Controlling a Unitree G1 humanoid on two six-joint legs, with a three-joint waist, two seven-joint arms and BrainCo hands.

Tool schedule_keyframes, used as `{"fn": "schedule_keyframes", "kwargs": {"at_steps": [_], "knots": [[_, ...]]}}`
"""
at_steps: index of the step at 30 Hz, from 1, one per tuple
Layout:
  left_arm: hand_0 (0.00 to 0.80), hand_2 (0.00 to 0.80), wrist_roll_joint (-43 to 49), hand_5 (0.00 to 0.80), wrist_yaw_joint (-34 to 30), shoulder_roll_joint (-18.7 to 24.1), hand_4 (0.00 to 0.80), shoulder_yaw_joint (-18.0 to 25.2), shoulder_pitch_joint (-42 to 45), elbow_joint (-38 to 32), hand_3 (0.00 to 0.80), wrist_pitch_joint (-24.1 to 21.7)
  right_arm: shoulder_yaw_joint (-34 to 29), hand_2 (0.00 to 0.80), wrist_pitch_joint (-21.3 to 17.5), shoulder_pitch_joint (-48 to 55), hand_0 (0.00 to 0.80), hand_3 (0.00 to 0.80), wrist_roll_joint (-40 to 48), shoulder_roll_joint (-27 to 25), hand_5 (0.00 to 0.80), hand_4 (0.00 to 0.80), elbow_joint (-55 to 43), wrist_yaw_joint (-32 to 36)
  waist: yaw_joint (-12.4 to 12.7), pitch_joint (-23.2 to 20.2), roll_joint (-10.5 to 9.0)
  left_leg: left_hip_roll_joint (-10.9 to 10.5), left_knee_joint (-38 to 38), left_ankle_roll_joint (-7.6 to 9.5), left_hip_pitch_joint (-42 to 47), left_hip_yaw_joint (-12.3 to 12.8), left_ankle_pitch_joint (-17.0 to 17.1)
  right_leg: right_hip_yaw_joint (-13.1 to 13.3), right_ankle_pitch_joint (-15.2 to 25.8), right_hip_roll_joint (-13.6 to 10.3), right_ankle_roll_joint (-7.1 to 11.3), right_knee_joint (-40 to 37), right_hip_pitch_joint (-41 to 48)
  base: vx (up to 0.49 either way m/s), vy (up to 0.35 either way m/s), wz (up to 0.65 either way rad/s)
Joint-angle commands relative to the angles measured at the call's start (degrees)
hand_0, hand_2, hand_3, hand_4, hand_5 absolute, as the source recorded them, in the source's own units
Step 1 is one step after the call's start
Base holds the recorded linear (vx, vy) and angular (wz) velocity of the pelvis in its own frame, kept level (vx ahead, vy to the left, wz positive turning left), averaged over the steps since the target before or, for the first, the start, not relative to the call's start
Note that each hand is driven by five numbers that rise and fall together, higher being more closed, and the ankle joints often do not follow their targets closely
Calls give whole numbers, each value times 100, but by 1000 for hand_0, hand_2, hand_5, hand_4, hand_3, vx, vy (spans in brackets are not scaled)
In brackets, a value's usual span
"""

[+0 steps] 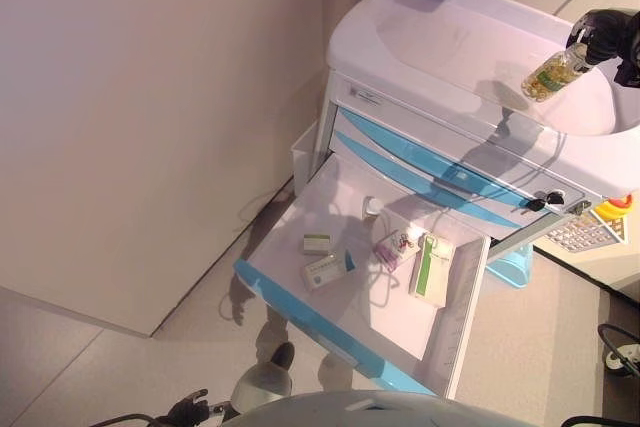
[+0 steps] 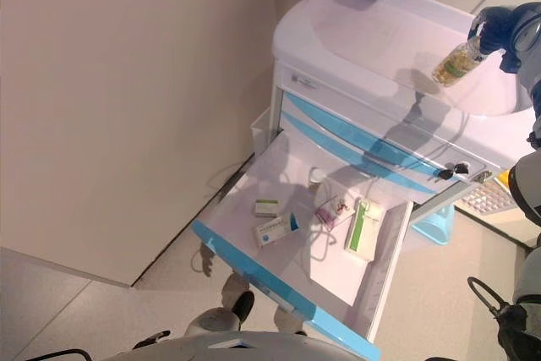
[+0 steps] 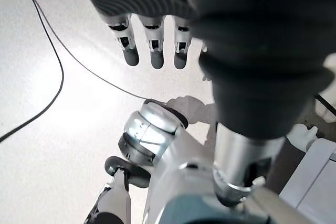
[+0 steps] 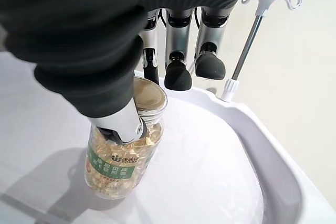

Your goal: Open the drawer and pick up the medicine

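Note:
My right hand (image 1: 605, 35) is shut on a clear medicine bottle (image 1: 553, 74) full of yellow capsules, with a green label. It grips the bottle just below its gold lid and holds it tilted over the white cart top (image 1: 450, 37); the right wrist view shows the bottle (image 4: 123, 156) close above that surface. The cart's lower drawer (image 1: 300, 312) with a blue front stands pulled open. In it lie two small boxes (image 1: 325, 270), a pink-printed sachet (image 1: 397, 245) and a long green-and-white box (image 1: 433, 269). My left hand (image 1: 190, 409) hangs low by the floor, fingers (image 3: 152, 51) straight and empty.
A plain wall (image 1: 150, 127) runs along the left of the cart. Two more blue-fronted drawers (image 1: 420, 162) are shut, with keys (image 1: 545, 200) in a lock. A pale blue bin (image 1: 512, 267) and a white basket with holes sit at the right. An IV pole (image 4: 252, 35) rises behind the cart.

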Motion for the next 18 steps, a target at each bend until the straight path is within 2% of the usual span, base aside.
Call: {"fn": "schedule_keyframes", "kwargs": {"at_steps": [1, 8, 9, 10, 11, 17, 18], "knots": [[0, 0, -150, 0, -5, 299, 0, -159, -26, -57, 0, -166, 703, 800, 125, -1274, 800, 800, -133, -315, 800, 800, 137, -150, 114, 177, -187, -36, 6, 44, 211, 212, -526, 111, 243, -137, 195, 203, -139, -33, -37, -1], [0, 0, -143, 0, -34, 354, 0, -177, -25, -131, 0, -183, 746, 800, 74, -1263, 800, 800, -91, -379, 800, 800, 140, -133, 122, 256, -201, -8, 13, 22, 166, 232, -517, 104, 243, -121, 189, 205, -173, -8, -12, 0], [0, 0, -137, 0, -37, 362, 0, -181, -24, -143, 0, -187, 741, 740, 57, -1249, 740, 740, -86, -388, 740, 740, 139, -156, 123, 266, -201, -3, 12, 21, 165, 236, -516, 98, 241, -118, 187, 207, -176, 0, 0, 0], [0, 0, -126, 0, -42, 368, 0, -182, -27, -147, 0, -198, 730, 486, 53, -1226, 486, 486, -79, -383, 486, 486, 138, -171, 124, 277, -204, 2, 13, 18, 160, 238, -515, 98, 239, -115, 185, 211, -182, 0, 0, 0], [0, 0, -113, 0, -57, 376, 0, -181, -33, -153, 0, -210, 716, 452, 71, -1219, 452, 452, -73, -374, 452, 452, 129, -150, 127, 289, -206, 8, 17, 14, 153, 246, -514, 94, 238, -115, 183, 215, -186, 0, 0, 0], [0, 0, -94, 0, -65, 397, 0, -222, -36, -193, 0, -236, 677, 499, 42, -1192, 499, 499, -40, -384, 499, 499, 130, -132, 131, 315, -222, 22, 27, -2, 139, 263, -516, 81, 242, -104, 180, 209, -190, 0, 0, 0], [0, 0, -105, 0, -58, 394, 0, -241, -39, -203, 0, -234, 668, 486, 32, -1186, 486, 486, -45, -380, 486, 486, 133, -156, 131, 324, -218, 25, 27, -4, 142, 266, -517, 79, 241, -104, 179, 210, -189, 0, 0, 0]]}}
